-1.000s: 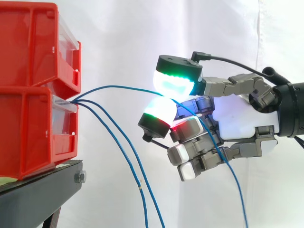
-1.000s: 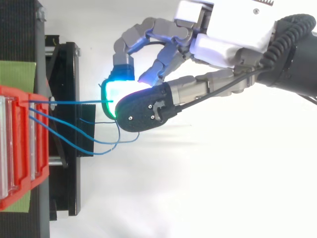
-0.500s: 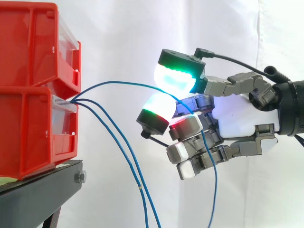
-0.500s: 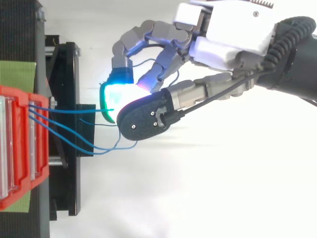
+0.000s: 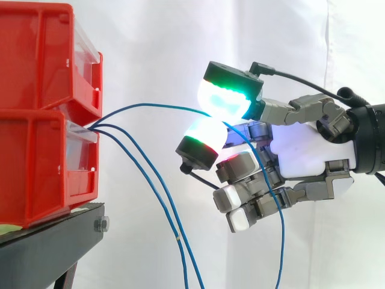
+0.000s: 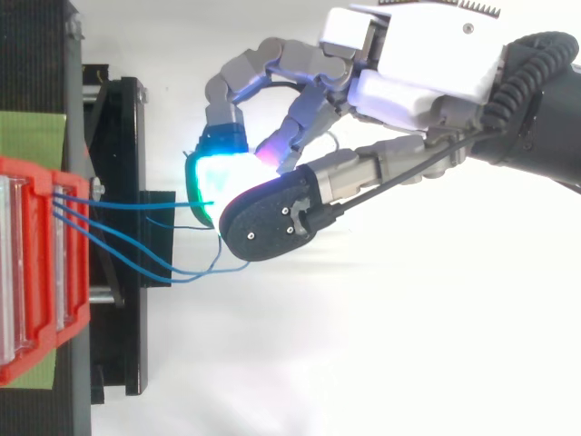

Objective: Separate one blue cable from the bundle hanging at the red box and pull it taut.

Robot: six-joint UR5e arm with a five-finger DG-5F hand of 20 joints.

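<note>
Pinching one blue cable (image 5: 156,105) between two glowing pads (image 5: 222,102) of the hand (image 5: 301,153), right of the red bins (image 5: 48,72). Side-on: arcing slack from the lower bin (image 5: 36,168) above two drooping cables (image 5: 177,236). From above: three leaving side by side.

bins (image 5: 36,114): red, with clear drawer fronts
cable (image 5: 162,106): blue, like the two hanging below it
stand (image 5: 48,241): black
sheet (image 6: 32,136): green, under the bins
curtain (image 5: 150,42): white
hand (image 5: 298,153): white palm, grey links
fingers (image 5: 224,102): black-backed pads glowing white-cyan edged green; one lower pad red, the lowest white
</note>
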